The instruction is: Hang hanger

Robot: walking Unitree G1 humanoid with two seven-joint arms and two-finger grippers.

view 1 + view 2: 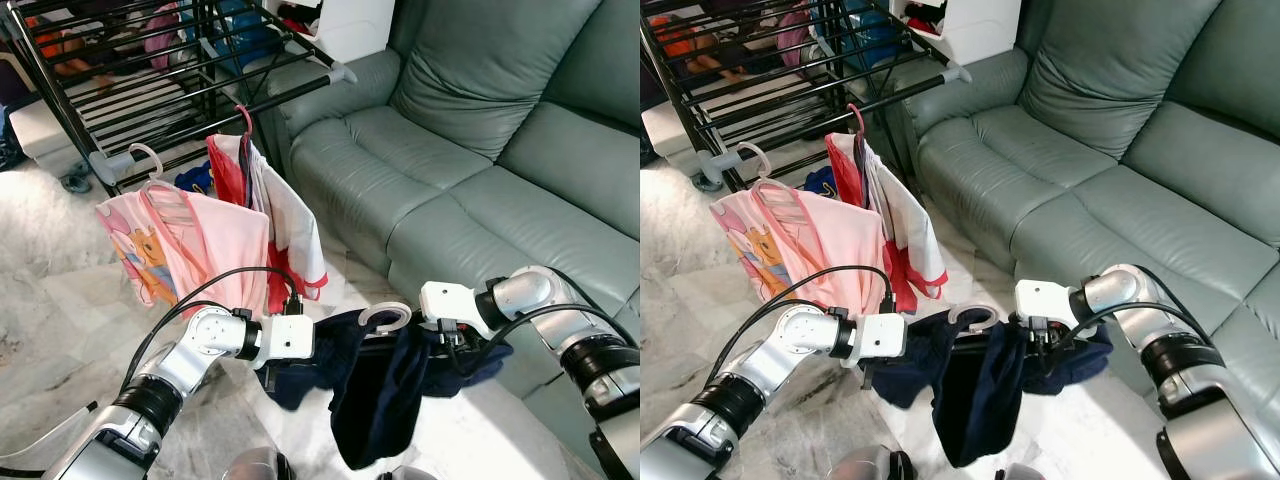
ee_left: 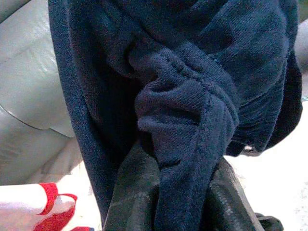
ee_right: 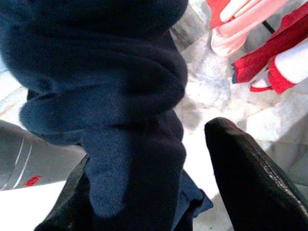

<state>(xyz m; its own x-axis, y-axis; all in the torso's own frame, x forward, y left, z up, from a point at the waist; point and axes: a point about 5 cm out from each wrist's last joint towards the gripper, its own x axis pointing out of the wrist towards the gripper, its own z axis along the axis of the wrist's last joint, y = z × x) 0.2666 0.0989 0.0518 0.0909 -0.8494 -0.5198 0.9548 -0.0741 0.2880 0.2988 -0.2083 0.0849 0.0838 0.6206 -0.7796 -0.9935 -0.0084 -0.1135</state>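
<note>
A navy garment hangs on a white hanger, whose hook sticks up between my two arms, low in front of the sofa. My left gripper is shut on a bunched fold of the navy cloth at the garment's left end. At its right end my right gripper stands open. The cloth lies against one finger, and a gap shows before the other finger. The black drying rack stands up and to the left, apart from the hanger.
A pink printed garment and a red-and-white one hang on hangers from the rack's near rail. The grey-green sofa lies along the right. Marble floor lies below the rack.
</note>
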